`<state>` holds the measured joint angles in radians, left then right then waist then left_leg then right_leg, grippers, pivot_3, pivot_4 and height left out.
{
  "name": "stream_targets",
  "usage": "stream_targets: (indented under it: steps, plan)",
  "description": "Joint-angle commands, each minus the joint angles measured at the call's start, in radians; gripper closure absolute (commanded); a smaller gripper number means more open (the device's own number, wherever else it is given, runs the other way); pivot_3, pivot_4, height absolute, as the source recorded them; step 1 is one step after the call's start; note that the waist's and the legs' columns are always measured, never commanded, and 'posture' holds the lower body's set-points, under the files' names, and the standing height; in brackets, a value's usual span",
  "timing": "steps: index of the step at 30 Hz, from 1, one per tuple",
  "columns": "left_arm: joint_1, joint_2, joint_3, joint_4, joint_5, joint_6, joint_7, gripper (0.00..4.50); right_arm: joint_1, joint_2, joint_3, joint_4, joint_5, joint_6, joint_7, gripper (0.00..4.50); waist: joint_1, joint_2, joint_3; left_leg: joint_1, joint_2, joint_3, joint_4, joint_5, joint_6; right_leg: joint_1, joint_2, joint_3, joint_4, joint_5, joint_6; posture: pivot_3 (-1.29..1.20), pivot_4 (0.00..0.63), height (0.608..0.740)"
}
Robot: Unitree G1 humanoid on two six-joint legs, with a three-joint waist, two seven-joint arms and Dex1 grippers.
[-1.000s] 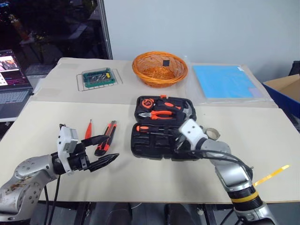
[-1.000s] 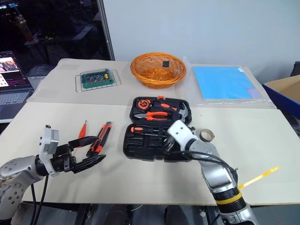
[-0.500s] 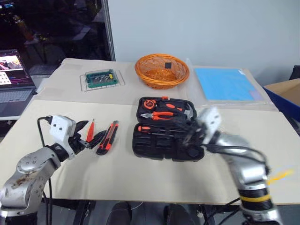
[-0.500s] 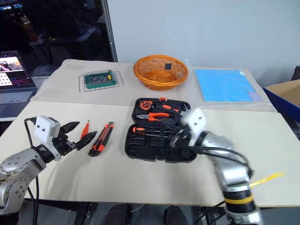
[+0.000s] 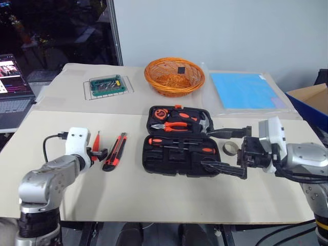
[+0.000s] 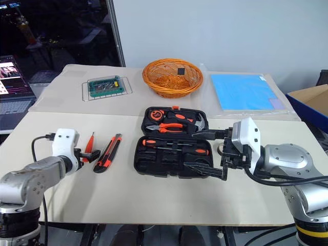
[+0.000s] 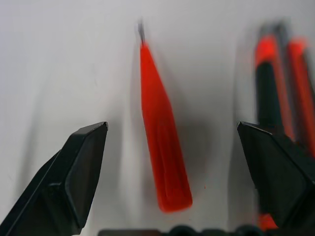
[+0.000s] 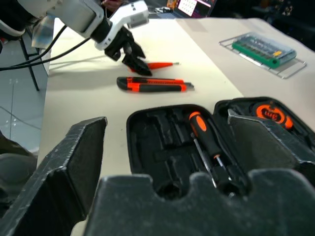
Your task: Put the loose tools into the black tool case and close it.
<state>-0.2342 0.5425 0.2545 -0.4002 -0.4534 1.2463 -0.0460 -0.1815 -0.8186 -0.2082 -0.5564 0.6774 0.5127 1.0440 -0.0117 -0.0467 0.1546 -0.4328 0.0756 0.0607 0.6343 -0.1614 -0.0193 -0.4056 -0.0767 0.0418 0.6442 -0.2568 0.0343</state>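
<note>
Left tool (image 7: 170, 162): fingers spread, empty, straddling the small orange screwdriver (image 7: 160, 132) at the counter's (image 5: 154, 195) 9 o'clock side. Utility knife (image 5: 116, 150): just beside, toward 3 o'clock. Right tool (image 5: 225, 151): released wide, empty, level, above the counter at the 3 o'clock edge of the black tool case (image 5: 182, 159). Case: open, central, two black-and-orange screwdrivers (image 5: 180, 145) seated. Tape roll (image 5: 230, 148): beside the case.

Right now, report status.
Left gripper open, straddling small orange screwdriver. Right gripper open, empty, above black tool case. Utility knife, tape roll loose on table.
</note>
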Motion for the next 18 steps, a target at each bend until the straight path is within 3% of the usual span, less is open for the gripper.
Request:
stream_targets:
  steps: [1, 7, 11, 15, 18]
  plan:
    - [0.035, -0.028, 0.005, -0.005, 0.051, -0.015, 0.028, 1.86, 0.005, -0.022, -0.051, -0.051, 0.036, -0.013, -0.002, 0.0, -0.001, 0.0, 0.0, 0.0, 0.0, 0.0, 0.0, 0.0, 0.0, 0.0, 0.0, 0.0, 0.0, 0.0, 0.0, 0.0, 0.15, 0.74]
    - [0.072, 0.007, 0.0, -0.003, 0.066, -0.196, -0.085, 3.91, 0.026, -0.027, -0.068, -0.073, 0.043, -0.027, -0.004, 0.0, -0.002, 0.0, 0.0, 0.003, 0.0, 0.0, -0.001, -0.003, -0.005, 0.001, 0.0, 0.001, 0.0, -0.002, -0.004, 0.0, 0.15, 0.74]
    - [0.024, 0.104, 0.051, 0.027, 0.007, -0.403, -0.325, 3.91, 0.079, -0.032, -0.118, -0.103, 0.058, -0.027, -0.001, 0.0, 0.002, -0.002, 0.001, 0.001, 0.0, 0.0, -0.001, -0.004, -0.007, -0.001, 0.0, 0.0, -0.001, -0.002, -0.005, 0.0, 0.15, 0.74]
    - [-0.073, 0.264, -0.129, 0.037, -0.024, -0.564, -0.726, 3.91, 0.162, -0.043, -0.206, -0.14, 0.074, -0.018, -0.01, 0.0, 0.022, -0.002, 0.002, -0.004, 0.0, 0.0, -0.001, -0.004, -0.007, -0.003, -0.001, -0.001, -0.004, -0.002, -0.005, 0.0, 0.15, 0.74]
    - [-0.236, 0.292, -0.318, 0.097, 0.001, -0.623, -0.942, 3.91, 0.274, -0.05, -0.322, -0.183, 0.093, -0.005, -0.003, 0.0, 0.038, -0.001, 0.002, -0.006, -0.004, 0.0, -0.001, -0.004, -0.007, -0.003, -0.003, 0.0, -0.007, -0.002, -0.004, 0.0, 0.15, 0.74]
